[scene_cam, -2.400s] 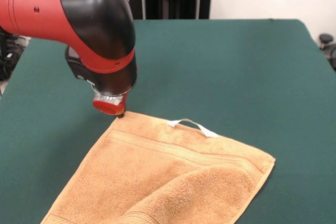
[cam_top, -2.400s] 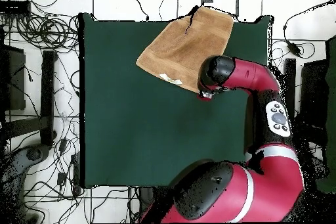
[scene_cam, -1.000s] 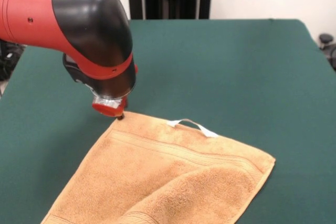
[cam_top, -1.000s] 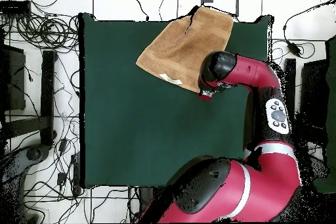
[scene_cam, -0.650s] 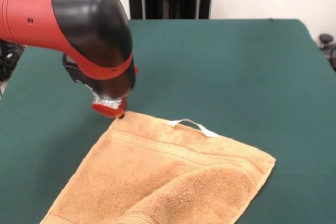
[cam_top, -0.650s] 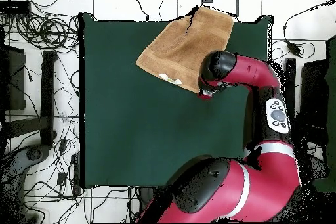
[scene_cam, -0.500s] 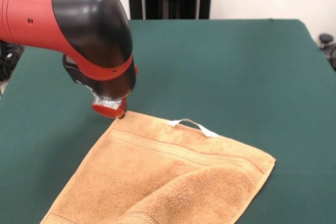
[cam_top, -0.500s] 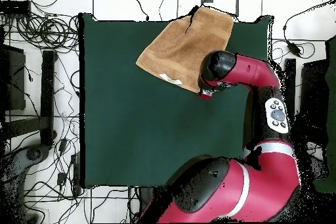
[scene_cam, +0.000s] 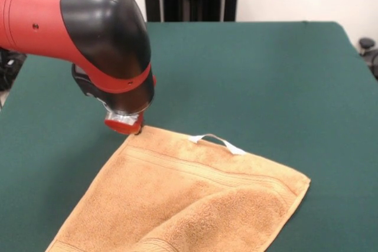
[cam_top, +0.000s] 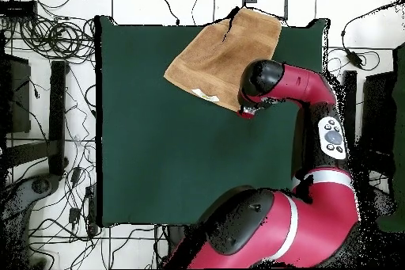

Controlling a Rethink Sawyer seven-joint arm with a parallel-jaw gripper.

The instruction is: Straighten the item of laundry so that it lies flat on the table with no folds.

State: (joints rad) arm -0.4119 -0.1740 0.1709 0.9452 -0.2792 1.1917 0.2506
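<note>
The pincer [scene_cam: 135, 130] sits at the towel's [scene_cam: 195, 199] ten-o'clock corner, touching it; whether it is clenched I cannot tell. The towel lies toward six o'clock on the green counter [scene_cam: 266, 81], one layer folded over, white loop tag [scene_cam: 216, 140] at its twelve-o'clock hem.

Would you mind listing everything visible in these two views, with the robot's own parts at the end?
Towel: one, golden-tan, partly folded over itself, near the table's edge in the front view.
Loop tag: one, white, on the towel's hem.
Table: one, dark green cover, under the towel.
Cables: many, black, on the floor around the table in the overhead view.
Arm: one, red and black, above the towel's corner.
Gripper: one, at the towel's corner; its state is unclear.
</note>
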